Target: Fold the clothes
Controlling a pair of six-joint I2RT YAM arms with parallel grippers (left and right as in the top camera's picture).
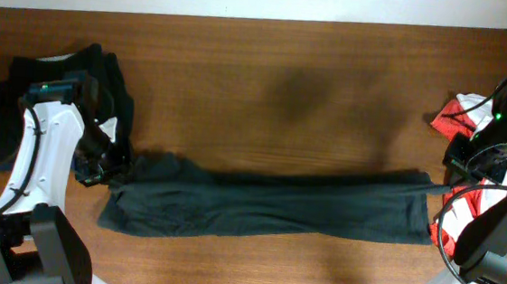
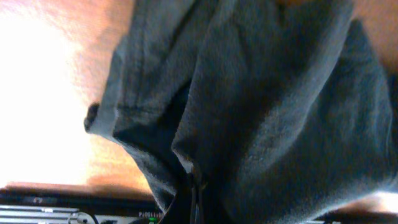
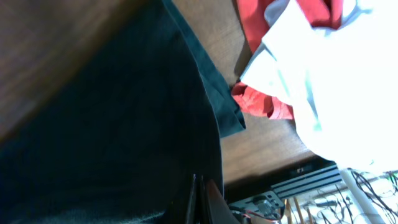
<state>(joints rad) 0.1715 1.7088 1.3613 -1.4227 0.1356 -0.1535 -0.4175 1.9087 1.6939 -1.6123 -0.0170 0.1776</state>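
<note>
A dark grey garment lies stretched in a long band across the front of the wooden table. My left gripper is shut on its left end, where the cloth bunches in folds in the left wrist view. My right gripper is shut on its right end, pulled taut into a point. In the right wrist view the dark cloth covers the left half, its hem running towards the fingers.
A pile of dark clothes sits at the far left behind my left arm. A red and white garment heap lies at the right edge, also in the right wrist view. Bare wood spans the back.
</note>
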